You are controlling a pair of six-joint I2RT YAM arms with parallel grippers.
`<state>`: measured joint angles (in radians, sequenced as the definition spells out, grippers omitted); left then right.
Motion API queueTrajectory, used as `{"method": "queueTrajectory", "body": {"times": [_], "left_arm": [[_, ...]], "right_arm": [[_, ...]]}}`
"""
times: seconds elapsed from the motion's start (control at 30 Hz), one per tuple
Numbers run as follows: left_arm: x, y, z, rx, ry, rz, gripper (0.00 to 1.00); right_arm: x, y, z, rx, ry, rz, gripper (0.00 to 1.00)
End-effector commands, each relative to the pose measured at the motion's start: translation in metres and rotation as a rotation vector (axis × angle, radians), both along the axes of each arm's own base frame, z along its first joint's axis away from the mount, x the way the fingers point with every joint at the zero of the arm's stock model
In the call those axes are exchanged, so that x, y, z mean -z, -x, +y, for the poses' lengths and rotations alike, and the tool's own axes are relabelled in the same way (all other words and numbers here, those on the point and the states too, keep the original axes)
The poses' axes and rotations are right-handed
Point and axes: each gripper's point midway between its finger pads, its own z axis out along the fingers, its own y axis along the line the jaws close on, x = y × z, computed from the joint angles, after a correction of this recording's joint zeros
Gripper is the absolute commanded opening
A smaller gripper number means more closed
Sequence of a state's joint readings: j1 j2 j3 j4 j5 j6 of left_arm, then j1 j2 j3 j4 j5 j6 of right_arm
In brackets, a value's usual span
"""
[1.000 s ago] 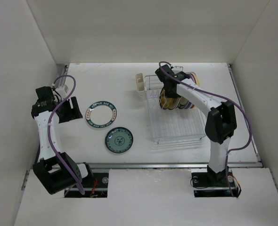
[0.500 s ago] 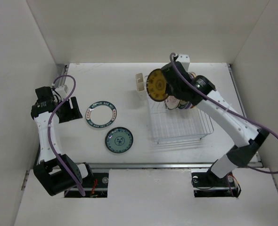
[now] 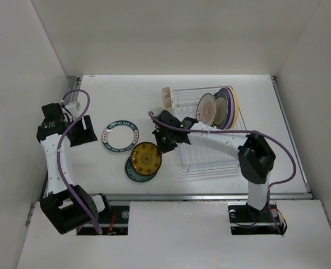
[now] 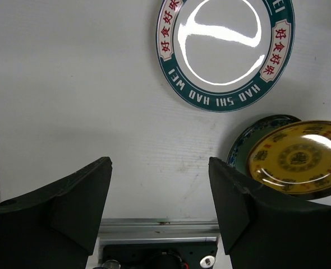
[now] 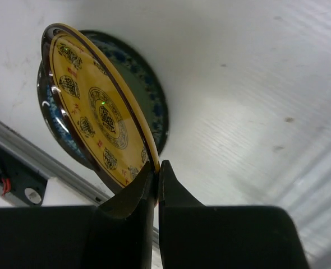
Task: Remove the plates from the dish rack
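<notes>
Each arm is built from white tubular links joined by black joint housings. On the left arm point(image 3: 54, 162) a black wrist housing point(image 3: 50, 120) is fitted; on the right arm point(image 3: 219, 140) a large black elbow housing point(image 3: 256, 159) is fitted. A purple cable point(image 3: 79, 91) is routed along the left arm, and a second purple cable point(image 3: 293, 159) along the right arm. The left base point(image 3: 70, 208) and right base point(image 3: 255, 214) are black. The left gripper point(image 4: 159, 168) is fitted with matte black, wedge-shaped left fingers point(image 4: 70, 207) with flat inner faces. The right gripper point(image 5: 157, 165) is fitted with black right fingers point(image 5: 179, 196) tapered to thin tips. A small green light point(image 3: 163, 136) is seen at the right wrist.
</notes>
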<state>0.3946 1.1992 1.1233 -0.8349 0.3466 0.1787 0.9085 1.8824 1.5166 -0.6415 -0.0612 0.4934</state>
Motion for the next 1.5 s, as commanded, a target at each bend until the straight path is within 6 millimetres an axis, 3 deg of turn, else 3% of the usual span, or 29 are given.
{"method": "queueTrajectory", "body": {"times": [0.0,0.1,0.13,0.23,0.37,0.4,0.53,0.57,0.6,0.63,0.67,0.73,0.77,0.8,0.83,0.87,0.97,1.0,1.1,1.17,1.37,1.47], "left_arm": [[-0.009,0.003,0.004,0.004,-0.037,-0.025,0.67],[-0.009,0.005,0.003,0.004,-0.034,-0.017,0.67],[-0.009,0.005,0.003,0.004,-0.034,-0.017,0.67],[-0.009,0.005,0.003,0.004,-0.034,-0.017,0.67],[-0.009,0.005,0.003,0.004,-0.034,-0.017,0.67],[-0.009,0.005,0.003,0.004,-0.034,-0.017,0.67],[-0.009,0.005,0.003,0.004,-0.034,-0.017,0.67],[-0.009,0.005,0.003,0.004,-0.034,-0.017,0.67],[-0.009,0.005,0.003,0.004,-0.034,-0.017,0.67],[-0.009,0.005,0.003,0.004,-0.034,-0.017,0.67],[-0.009,0.005,0.003,0.004,-0.034,-0.017,0.67],[-0.009,0.005,0.003,0.004,-0.034,-0.017,0.67],[-0.009,0.005,0.002,0.009,-0.026,-0.02,0.67],[-0.009,0.005,0.002,0.009,-0.026,-0.02,0.67],[-0.009,0.004,0.0,0.014,-0.019,-0.023,0.67],[-0.009,0.004,0.0,0.014,-0.019,-0.023,0.67],[-0.01,0.004,-0.002,0.019,-0.011,-0.027,0.69],[-0.01,0.004,-0.002,0.019,-0.011,-0.027,0.69],[-0.009,0.006,-0.003,0.019,-0.007,-0.019,0.69],[-0.009,0.006,-0.003,0.019,-0.007,-0.018,0.69],[-0.008,0.008,-0.003,0.019,-0.003,-0.01,0.69],[-0.005,0.009,-0.004,0.019,0.0,-0.002,0.69]], "right_arm": [[-0.018,-0.003,0.042,-0.069,-0.16,-0.02,0.0],[0.008,0.004,0.04,-0.075,-0.102,0.028,0.19],[0.015,0.006,0.037,-0.074,-0.083,0.043,0.33],[0.032,0.015,0.036,-0.094,0.011,0.043,0.56],[0.041,0.017,0.028,-0.086,0.115,0.015,0.62],[0.032,0.013,0.027,-0.073,0.116,-0.01,0.64],[-0.033,-0.002,0.019,0.026,0.042,-0.138,0.73],[-0.07,-0.004,0.012,0.062,-0.006,-0.192,0.75],[-0.104,-0.02,-0.011,0.161,-0.03,-0.247,0.77],[-0.104,-0.031,-0.02,0.209,-0.021,-0.26,0.77],[-0.137,-0.036,-0.038,0.261,-0.056,-0.297,0.77],[-0.166,-0.048,-0.066,0.349,-0.073,-0.351,0.78],[-0.179,-0.067,-0.095,0.444,-0.05,-0.403,0.8],[-0.192,-0.071,-0.118,0.498,-0.036,-0.428,0.8],[-0.189,-0.08,-0.137,0.557,-0.002,-0.43,0.81],[-0.192,-0.098,-0.172,0.66,0.029,-0.435,0.81],[-0.18,-0.123,-0.227,0.8,0.135,-0.408,0.75],[-0.177,-0.128,-0.236,0.825,0.157,-0.403,0.73],[-0.161,-0.149,-0.252,0.849,0.211,-0.377,0.66],[-0.146,-0.16,-0.253,0.826,0.243,-0.358,0.66],[-0.116,-0.178,-0.238,0.783,0.242,-0.33,0.43],[-0.105,-0.183,-0.244,0.802,0.296,-0.334,0.34]]}}
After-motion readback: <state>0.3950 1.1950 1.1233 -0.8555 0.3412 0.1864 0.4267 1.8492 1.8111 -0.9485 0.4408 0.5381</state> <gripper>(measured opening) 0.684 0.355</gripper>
